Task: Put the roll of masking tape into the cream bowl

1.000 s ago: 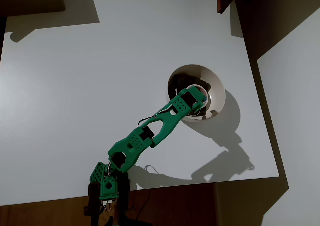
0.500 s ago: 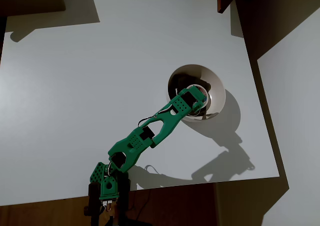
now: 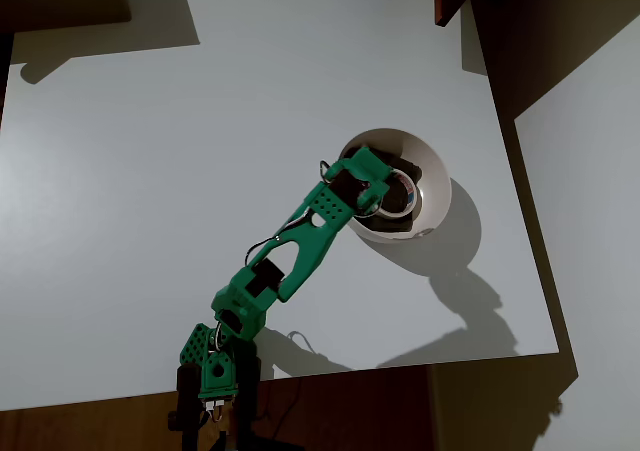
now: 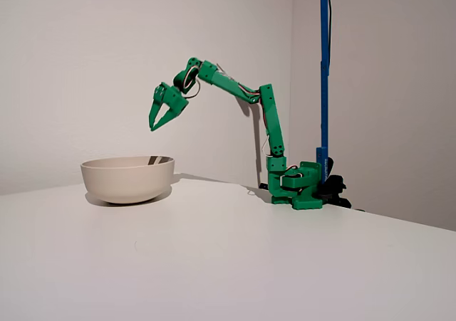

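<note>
Lying inside the cream bowl (image 3: 432,176), the roll of masking tape (image 3: 398,193) rests on the dark inner floor in the overhead view, partly covered by the green hand (image 3: 362,176) hanging above it. From the side, the bowl's wall hides the roll, so you cannot check there how flat it sits.

Your hand (image 4: 161,116) hangs well above the rim in the fixed view, fingers closed and holding nothing. By the look of it, the drop is done and only the retreat is left.

What could spoil it is that retreat. The bowl (image 4: 128,179) looks light and glossy, and it stands free on the white worktop (image 3: 150,171). If you swing the arm (image 4: 242,97) low on the way back, a fingertip or the wrist may clip the rim and tip or slide the bowl, perhaps throwing the roll out. Lift before you sweep sideways.

A second risk is the bowl's place: it stands near the worktop's right edge in the overhead view, so a push that way has little room to spare. Keep the fingers clear of the rim as you go.
</note>
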`<act>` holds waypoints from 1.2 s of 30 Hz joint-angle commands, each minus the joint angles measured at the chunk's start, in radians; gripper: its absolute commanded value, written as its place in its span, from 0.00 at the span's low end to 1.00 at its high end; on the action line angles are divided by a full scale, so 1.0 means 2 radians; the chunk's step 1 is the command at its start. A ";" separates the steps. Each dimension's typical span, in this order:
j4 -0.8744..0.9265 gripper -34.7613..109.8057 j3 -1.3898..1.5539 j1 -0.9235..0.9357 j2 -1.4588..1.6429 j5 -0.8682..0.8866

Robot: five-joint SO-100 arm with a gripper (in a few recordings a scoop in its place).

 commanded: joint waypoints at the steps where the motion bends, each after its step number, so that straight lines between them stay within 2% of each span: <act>1: 0.046 0.18 -0.030 -0.031 0.104 0.005; 8: 0.140 0.18 -0.015 -0.129 0.175 0.002; 17: 0.182 0.18 0.064 -0.273 0.285 0.005; 25: 0.157 0.18 0.222 -0.367 0.397 0.002; 36: 0.111 0.18 0.396 -0.383 0.505 -0.008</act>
